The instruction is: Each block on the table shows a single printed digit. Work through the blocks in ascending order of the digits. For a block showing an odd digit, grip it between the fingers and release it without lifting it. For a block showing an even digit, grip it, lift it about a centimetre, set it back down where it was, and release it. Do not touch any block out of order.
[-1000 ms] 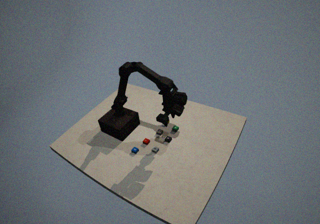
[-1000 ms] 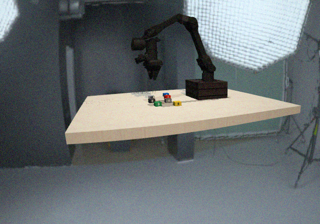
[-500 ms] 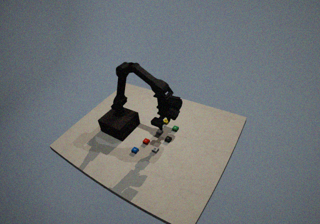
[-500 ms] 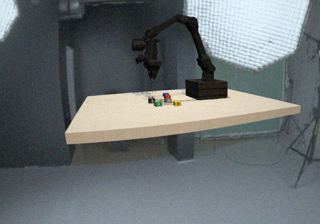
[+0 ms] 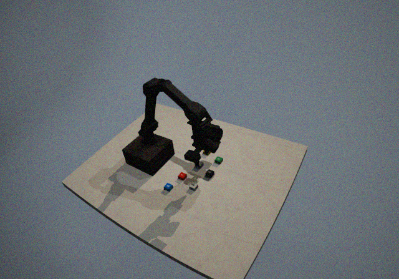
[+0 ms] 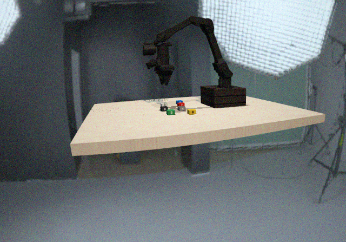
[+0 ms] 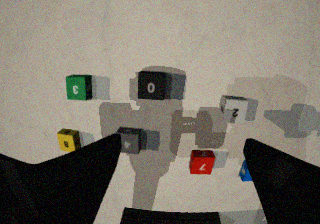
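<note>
Black block 0 [image 5: 209, 173] [image 6: 164, 109] [image 7: 151, 85] sits on the table [image 5: 251, 185] [image 6: 134, 127] [image 7: 200, 24], below and forward of the released, empty claw [image 5: 197, 163] [image 6: 164, 83] [image 7: 184, 144]. Grey block 4 [image 5: 201, 164] [image 6: 181, 109] [image 7: 131, 140] and red block 7 [image 5: 182, 175] [image 6: 180, 104] [image 7: 202, 162] lie nearer beneath. Which digit comes next, I cannot tell; if 0, the next move calls for aligning over it, descending, gripping, lifting slightly, then replacing and releasing.

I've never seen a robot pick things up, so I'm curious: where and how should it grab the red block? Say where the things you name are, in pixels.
Probably by two opposite upright sides, coming straight down from above. The red block [image 5: 182, 175] [image 6: 180, 104] [image 7: 202, 162] is squat, flat-topped and sits flat, with bare table around it for the fingers.
</note>
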Motion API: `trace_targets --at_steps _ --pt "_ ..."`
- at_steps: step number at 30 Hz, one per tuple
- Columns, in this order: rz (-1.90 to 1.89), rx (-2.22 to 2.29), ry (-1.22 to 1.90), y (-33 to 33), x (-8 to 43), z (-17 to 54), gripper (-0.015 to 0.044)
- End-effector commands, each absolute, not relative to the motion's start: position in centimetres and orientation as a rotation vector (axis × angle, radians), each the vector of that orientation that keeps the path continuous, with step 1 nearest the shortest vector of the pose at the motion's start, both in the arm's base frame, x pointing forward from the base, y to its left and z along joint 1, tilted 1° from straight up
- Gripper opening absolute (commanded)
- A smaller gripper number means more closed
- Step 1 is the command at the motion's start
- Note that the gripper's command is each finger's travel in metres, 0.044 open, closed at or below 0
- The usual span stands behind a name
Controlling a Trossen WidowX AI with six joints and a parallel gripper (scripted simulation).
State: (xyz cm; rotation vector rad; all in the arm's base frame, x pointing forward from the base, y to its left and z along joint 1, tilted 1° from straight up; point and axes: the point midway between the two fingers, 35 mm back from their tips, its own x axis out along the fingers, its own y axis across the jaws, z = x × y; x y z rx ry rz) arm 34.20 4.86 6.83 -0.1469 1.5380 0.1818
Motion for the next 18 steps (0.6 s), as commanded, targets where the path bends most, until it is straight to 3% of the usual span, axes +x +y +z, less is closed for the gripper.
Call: trace_targets --at_steps 1,18 --pt "0.159 -0.131 1.539 -0.6 34.0 6.7 0.0400" --pt "0.158 -0.132 1.540 -2.7 33.6 6.7 0.0400"
